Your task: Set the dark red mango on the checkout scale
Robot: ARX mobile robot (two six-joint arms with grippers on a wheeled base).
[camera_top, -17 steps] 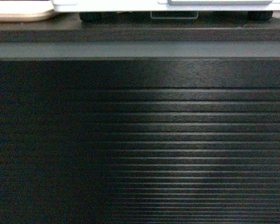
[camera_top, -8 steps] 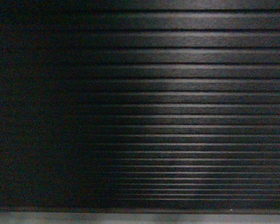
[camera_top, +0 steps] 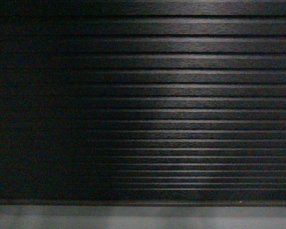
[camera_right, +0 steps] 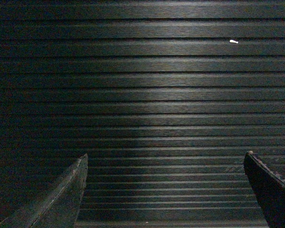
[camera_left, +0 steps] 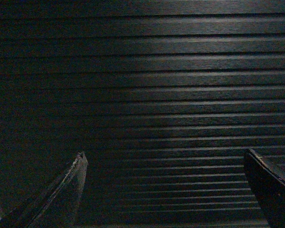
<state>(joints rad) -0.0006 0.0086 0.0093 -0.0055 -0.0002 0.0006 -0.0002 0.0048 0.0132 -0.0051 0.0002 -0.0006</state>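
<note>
The checkout's dark ribbed front panel [camera_top: 181, 105] fills the head view, and it also fills the left wrist view [camera_left: 156, 95] and the right wrist view [camera_right: 156, 95]. The dark red mango and the scale are out of view. My left gripper [camera_left: 164, 156] faces the panel with its two fingers wide apart and nothing between them. My right gripper [camera_right: 165, 156] also stands open and empty in front of the ribs. Neither gripper shows in the head view.
A grey strip of floor [camera_top: 143, 217] runs under the panel's lower edge. A small white speck [camera_right: 233, 42] sits on one rib at the upper right in the right wrist view.
The head view has dropped: the countertop with the white and beige things at the top edge is gone, and the floor strip now shows at the bottom.
</note>
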